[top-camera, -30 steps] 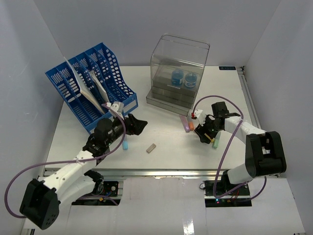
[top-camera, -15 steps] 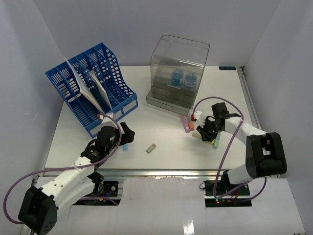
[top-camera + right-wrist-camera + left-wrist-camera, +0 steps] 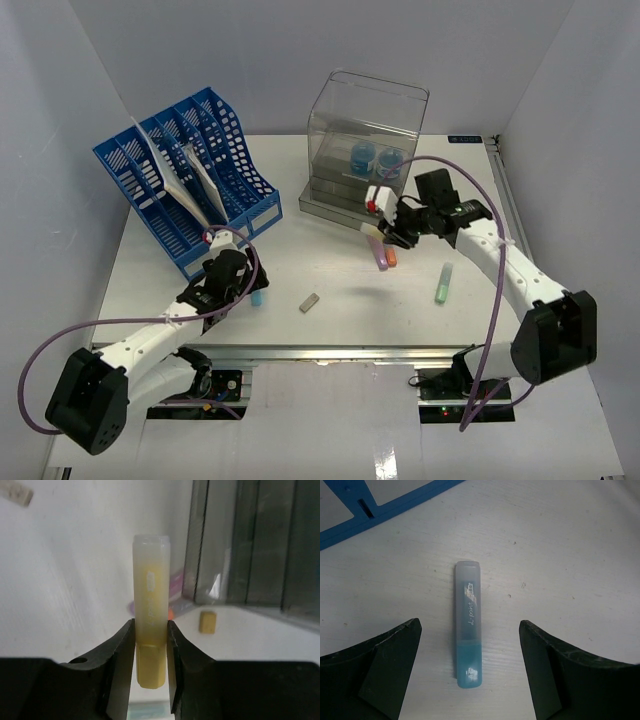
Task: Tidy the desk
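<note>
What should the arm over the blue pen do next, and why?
Probably lower the left gripper and close it on the blue highlighter. The jaws stand open on either side of it, and it lies flat on the desk.

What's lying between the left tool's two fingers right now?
A blue highlighter, lying flat on the desk, apart from both fingers of the open left tool; the left wrist view shows it.
</note>
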Controlling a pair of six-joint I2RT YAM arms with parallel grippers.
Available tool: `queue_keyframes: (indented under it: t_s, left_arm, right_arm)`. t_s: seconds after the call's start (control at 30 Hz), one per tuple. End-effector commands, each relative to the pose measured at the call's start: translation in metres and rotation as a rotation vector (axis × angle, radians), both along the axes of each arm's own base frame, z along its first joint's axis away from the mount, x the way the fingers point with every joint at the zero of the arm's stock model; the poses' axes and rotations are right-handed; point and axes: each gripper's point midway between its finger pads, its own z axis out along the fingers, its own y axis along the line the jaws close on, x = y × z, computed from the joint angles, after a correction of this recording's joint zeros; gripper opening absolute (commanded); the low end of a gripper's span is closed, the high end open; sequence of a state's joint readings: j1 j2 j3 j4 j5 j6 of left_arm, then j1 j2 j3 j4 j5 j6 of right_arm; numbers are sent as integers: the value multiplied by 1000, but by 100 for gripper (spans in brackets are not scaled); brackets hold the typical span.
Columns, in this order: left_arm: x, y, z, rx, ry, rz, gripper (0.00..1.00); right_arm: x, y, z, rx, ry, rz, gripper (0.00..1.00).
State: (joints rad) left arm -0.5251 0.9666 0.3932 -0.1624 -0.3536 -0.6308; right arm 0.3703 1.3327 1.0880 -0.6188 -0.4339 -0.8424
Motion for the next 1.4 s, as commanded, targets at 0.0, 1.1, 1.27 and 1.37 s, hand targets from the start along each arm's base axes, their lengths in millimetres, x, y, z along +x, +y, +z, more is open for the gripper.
queue_keyframes:
  t_s: [0.0,1.1,1.27,1.37]
  left_arm:
    - [10,2,8,15,2,43,90]
    - [-18,-16,-88,152,436,32,40]
    - [-27,-36,-87,113,450,-26,18]
    - [-28,-64,-69,31,427,-108,15]
  right_arm:
    - [58,39,24,16,-117,-99,9]
    - [19,1,71,264,-185,-164,84]
    - [10,-44,57,296,-178,-251,89]
    - [5,-69,50,307,-227,-301,98]
